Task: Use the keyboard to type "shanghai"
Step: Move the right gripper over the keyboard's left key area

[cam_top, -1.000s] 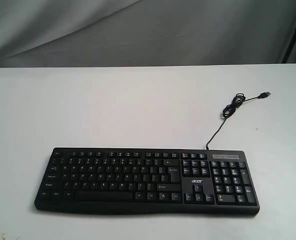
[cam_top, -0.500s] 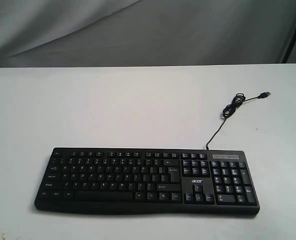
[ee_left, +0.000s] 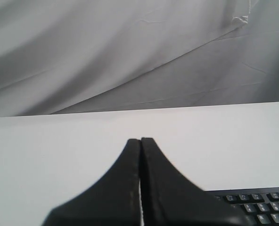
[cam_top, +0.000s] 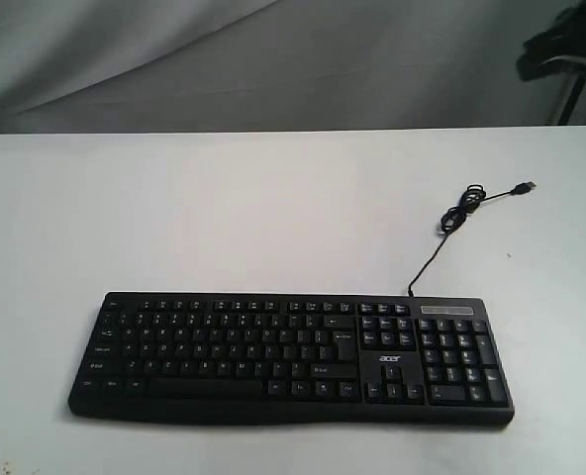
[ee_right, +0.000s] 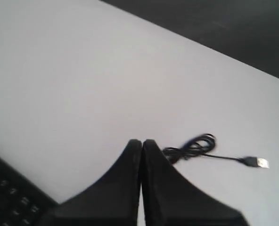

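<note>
The wide black keyboard [cam_top: 291,358] with white legends and an acer logo lies along the near edge of the white table [cam_top: 253,218]. Its thin cable [cam_top: 451,220] runs back right to a small coil and a USB plug [cam_top: 526,186]. My left gripper [ee_left: 140,140] is shut and empty, over bare table, with a corner of the keyboard [ee_left: 259,207] beside it. My right gripper [ee_right: 142,141] is shut and empty above the table, close to the cable coil [ee_right: 196,147] and the keyboard's end [ee_right: 10,197]. In the exterior view the right arm [cam_top: 565,45] shows at the top right corner.
A grey cloth backdrop [cam_top: 273,59] hangs behind the table. A dark stand leg [cam_top: 575,94] is at the far right behind the table edge.
A dark part of the right arm has come into the exterior view at the top right corner. The keyboard and cable have not moved.
</note>
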{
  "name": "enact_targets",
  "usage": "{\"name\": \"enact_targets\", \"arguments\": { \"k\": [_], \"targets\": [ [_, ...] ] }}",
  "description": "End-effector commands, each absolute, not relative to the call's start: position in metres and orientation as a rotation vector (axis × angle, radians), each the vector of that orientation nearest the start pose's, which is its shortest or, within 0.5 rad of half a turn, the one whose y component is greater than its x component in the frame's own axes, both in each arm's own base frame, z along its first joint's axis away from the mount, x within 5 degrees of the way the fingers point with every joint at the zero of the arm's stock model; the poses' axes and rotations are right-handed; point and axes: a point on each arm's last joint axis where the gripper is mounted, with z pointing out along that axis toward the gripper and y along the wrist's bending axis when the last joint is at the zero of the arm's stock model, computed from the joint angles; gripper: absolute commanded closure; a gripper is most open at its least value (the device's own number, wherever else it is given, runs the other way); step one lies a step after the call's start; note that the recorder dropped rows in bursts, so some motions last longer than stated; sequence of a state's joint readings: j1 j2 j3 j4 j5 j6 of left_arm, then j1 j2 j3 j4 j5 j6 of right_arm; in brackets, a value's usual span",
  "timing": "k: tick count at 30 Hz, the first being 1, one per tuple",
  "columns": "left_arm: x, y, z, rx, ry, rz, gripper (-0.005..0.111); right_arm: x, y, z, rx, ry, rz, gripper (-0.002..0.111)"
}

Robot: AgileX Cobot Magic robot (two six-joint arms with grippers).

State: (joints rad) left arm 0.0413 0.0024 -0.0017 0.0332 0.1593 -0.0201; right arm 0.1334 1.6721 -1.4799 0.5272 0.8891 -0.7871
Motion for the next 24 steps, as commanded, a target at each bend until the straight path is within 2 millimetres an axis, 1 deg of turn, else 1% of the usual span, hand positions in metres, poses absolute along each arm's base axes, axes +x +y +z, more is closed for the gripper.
{"name": "enact_targets", "arguments": {
  "k": [1, 3, 5, 8, 11, 15, 17, 21, 24],
  "targets": [
    [0.056, 0.002, 0.199, -0.024, 1.637, 0.039, 0.107, 0.352, 0.156, 0.316, -1.057, 2.189, 0.428, 0.108],
    [0.056, 0.002, 0.199, -0.024, 1.637, 0.039, 0.107, 0.343, 0.193, 0.308, -1.137, 2.132, 0.452, 0.108],
    [0.056, 0.002, 0.199, -0.024, 1.637, 0.039, 0.107, 0.332, 0.229, 0.296, -1.219, 2.087, 0.471, 0.108],
    [0.056, 0.002, 0.199, -0.024, 1.637, 0.039, 0.107, 0.315, 0.274, 0.271, -1.361, 2.044, 0.500, 0.108],
    [0.056, 0.002, 0.199, -0.024, 1.637, 0.039, 0.107, 0.297, 0.310, 0.243, -1.477, 2.031, 0.524, 0.108],
    [0.056, 0.002, 0.199, -0.024, 1.637, 0.039, 0.107, 0.276, 0.350, 0.211, -1.670, 2.022, 0.539, 0.108],
    [0.056, 0.002, 0.199, -0.024, 1.637, 0.039, 0.107, 0.268, 0.369, 0.198, -1.723, 2.005, 0.552, 0.108],
    [0.056, 0.002, 0.199, -0.024, 1.637, 0.039, 0.107, 0.255, 0.400, 0.184, -1.795, 1.955, 0.572, 0.108],
    [0.056, 0.002, 0.199, -0.024, 1.637, 0.039, 0.107, 0.250, 0.413, 0.175, -1.828, 1.930, 0.572, 0.108]
  ]
}}
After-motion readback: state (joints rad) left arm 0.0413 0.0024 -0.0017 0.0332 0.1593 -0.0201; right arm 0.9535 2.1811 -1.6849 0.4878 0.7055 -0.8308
